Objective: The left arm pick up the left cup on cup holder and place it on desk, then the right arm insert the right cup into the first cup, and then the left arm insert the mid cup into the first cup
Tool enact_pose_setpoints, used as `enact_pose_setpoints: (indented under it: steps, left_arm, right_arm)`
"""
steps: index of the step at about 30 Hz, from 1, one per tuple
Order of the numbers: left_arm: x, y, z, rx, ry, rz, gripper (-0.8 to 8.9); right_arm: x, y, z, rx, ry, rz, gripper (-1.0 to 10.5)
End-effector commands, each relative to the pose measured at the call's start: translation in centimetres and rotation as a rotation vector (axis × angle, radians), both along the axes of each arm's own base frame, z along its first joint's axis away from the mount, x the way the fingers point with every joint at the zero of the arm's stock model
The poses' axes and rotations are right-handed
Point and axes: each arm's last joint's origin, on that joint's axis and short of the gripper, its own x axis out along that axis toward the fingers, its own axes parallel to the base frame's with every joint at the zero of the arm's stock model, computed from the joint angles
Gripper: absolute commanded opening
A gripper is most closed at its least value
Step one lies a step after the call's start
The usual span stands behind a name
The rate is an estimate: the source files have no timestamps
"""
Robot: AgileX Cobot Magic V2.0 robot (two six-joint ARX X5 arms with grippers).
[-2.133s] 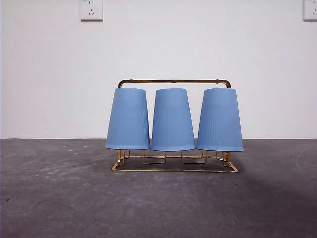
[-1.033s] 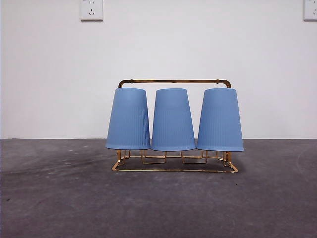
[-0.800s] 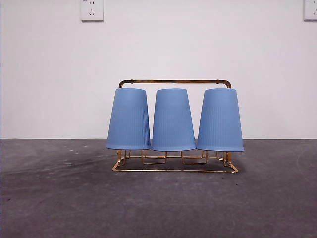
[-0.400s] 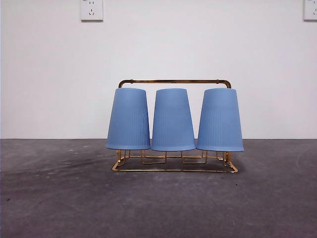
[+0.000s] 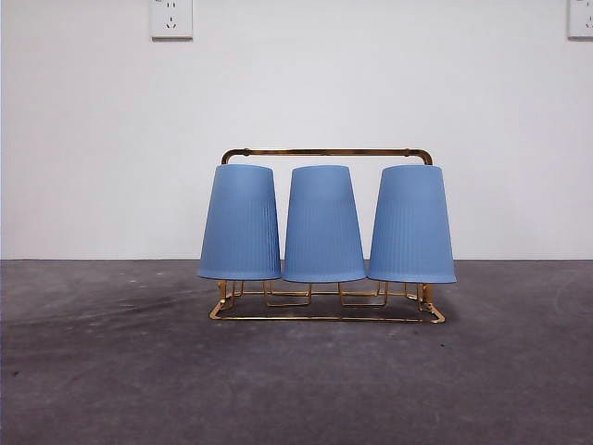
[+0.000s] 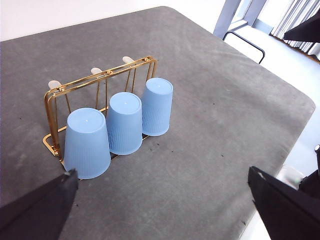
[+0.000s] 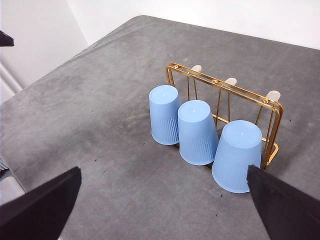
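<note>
Cups all three on the cup holder, upside down on its pegs in one row, pale blue, ribbed, rims just above the wire base; left cup, mid cup, right cup, neighbours' rims touching or nearly, can't say which. Holder is gold wire, rectangular base flat on the desk, handle bar arched above and behind the cup bottoms, three white-tipped pegs on the back row bare in both wrist views. Desk dark grey, matte, pale scuffs, small dark specks. White wall behind, socket plate high up, second one cut by the frame edge. No arm in the front view. Left gripper raised above the desk on the left cup's side of the holder, well apart from it, jaws spread wide, nothing between them, touching no cup. Right gripper likewise high, on the right cup's side, well apart, jaws released wide and empty. Left wrist view: left cup nearest; right wrist view: right cup nearest
</note>
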Motion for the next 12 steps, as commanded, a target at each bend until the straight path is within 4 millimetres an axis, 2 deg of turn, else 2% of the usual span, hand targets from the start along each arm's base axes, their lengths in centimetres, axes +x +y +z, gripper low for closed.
enact_pose_setpoints:
  steps: [1, 5, 12]
  left_arm:
    - [0.0, -0.1, 0.6, -0.007, -0.03, -0.016, 5.64]
    - [0.0, -0.1, 0.6, -0.007, -0.03, -0.016, 5.63]
    - [-0.1, -0.2, 0.6, -0.009, -0.026, -0.028, 5.63]
  right_arm:
    - [0.9, 0.4, 0.2, 0.003, 0.023, 0.002, 5.7]
    - [3.2, 1.4, -0.8, -0.019, 0.108, 0.007, 5.7]
    - [8.9, 3.7, -2.9, -0.057, 0.183, -0.031, 5.7]
